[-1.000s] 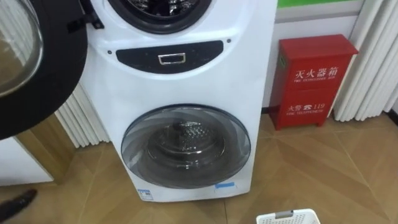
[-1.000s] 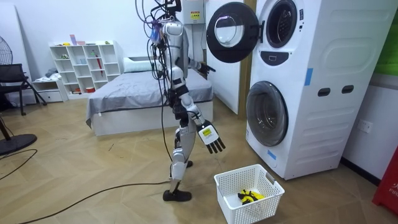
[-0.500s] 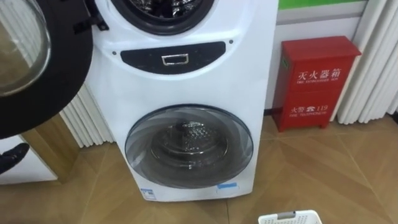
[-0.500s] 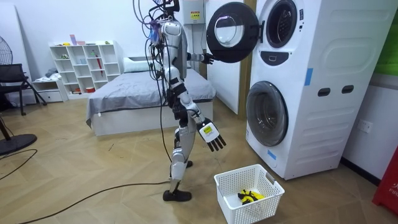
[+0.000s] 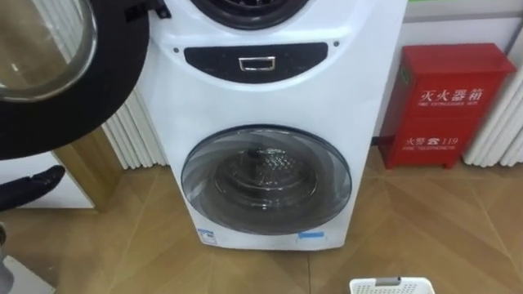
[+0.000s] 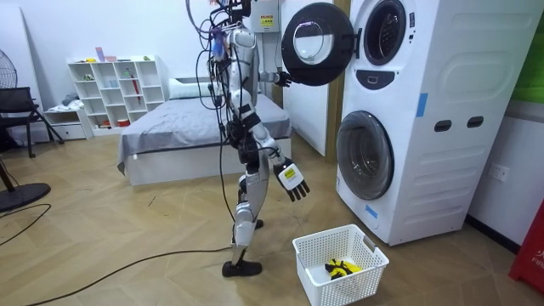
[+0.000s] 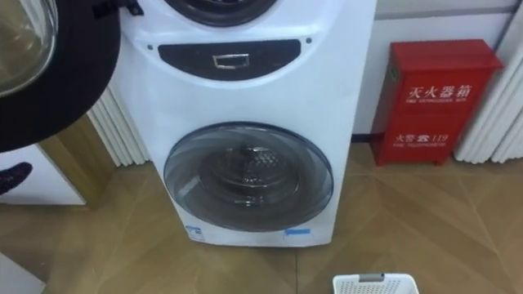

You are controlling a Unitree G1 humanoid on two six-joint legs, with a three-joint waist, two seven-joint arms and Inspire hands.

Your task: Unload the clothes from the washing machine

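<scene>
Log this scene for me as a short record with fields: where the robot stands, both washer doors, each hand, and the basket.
Robot: stands facing the stacked washing machines
Upper door: swung open
Lower door: shut
Left hand: up by the upper door's lower edge, fingers straight, holding nothing; contact unclear
Right hand: hangs low in front of the robot, open, empty
Basket: white, on the floor before the machines, with a yellow and black item inside
</scene>
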